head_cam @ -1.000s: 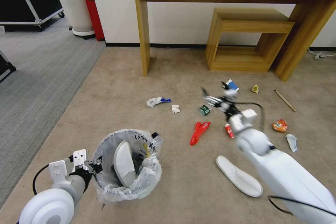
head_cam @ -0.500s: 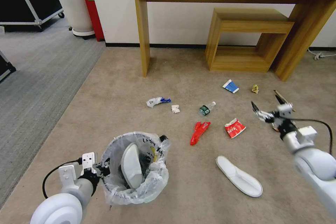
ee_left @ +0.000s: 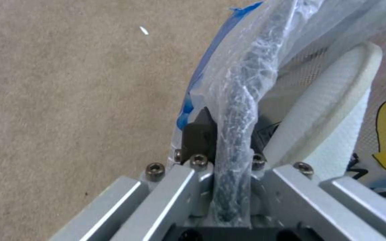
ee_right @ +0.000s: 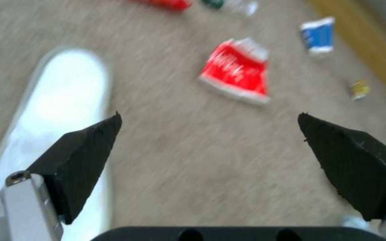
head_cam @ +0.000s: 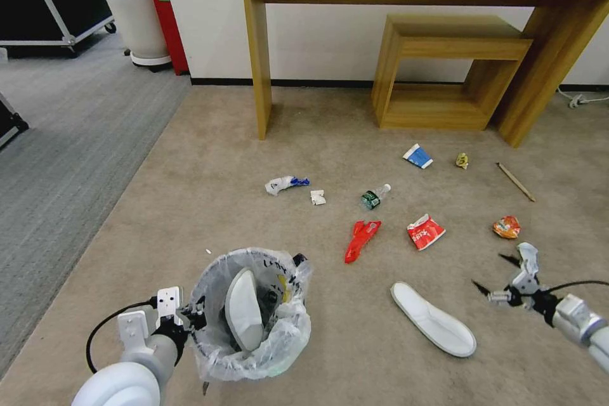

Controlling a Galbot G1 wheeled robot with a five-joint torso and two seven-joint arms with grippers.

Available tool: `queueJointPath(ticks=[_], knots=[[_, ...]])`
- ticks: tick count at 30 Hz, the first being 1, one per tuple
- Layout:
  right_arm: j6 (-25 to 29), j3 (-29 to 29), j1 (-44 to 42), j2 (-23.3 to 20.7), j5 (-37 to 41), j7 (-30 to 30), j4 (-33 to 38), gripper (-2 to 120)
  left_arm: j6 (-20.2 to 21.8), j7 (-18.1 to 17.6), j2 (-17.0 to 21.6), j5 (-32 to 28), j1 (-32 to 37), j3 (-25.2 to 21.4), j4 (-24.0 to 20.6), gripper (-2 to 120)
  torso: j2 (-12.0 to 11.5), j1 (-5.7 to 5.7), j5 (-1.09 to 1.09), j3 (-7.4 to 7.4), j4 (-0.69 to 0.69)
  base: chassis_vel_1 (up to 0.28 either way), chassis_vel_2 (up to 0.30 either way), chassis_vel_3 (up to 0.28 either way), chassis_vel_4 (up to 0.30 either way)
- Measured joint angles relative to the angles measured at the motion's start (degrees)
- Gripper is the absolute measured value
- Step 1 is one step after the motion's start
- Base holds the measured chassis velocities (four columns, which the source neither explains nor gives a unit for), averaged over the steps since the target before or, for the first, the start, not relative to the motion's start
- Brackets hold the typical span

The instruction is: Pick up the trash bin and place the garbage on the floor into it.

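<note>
Left gripper (head_cam: 190, 316) pinching bin (head_cam: 250, 314) rim, slipper inside. Right gripper (head_cam: 490, 279) spread wide, empty, above floor (head_cam: 190, 158). Second slipper (head_cam: 432, 319) just beside it, leftward. Advisable: lower, straddle slipper's edge, clamp firmly.

The floor (head_cam: 190, 158) (beige-brown carpet) carries scattered litter around the red wrapper (head_cam: 425, 231): a green-label bottle (head_cam: 373, 196) beyond it, a white slipper (head_cam: 432, 318) nearer the robot, an orange wrapper (head_cam: 507, 227) to its right.
</note>
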Motion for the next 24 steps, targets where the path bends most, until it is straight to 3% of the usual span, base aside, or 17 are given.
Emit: queueJointPath(ticks=[6, 24], knots=[[0.8, -3.8, 1.9, 3.7, -2.6, 0.2, -3.2, 100, 0.0, -0.3, -0.1, 0.2, 0.3, 0.1, 0.1, 0, 0.0, 0.00, 0.01, 0.00, -0.01, 0.000, 0.000, 0.000, 0.000], [2.4, -5.9, 3.5, 8.2, -5.4, -0.7, -9.6, 100, -0.1, -0.6, 0.1, 0.9, 1.2, 1.0, 0.4, 0, 0.0, 0.00, -0.02, 0.00, -0.01, 0.000, 0.000, 0.000, 0.000]])
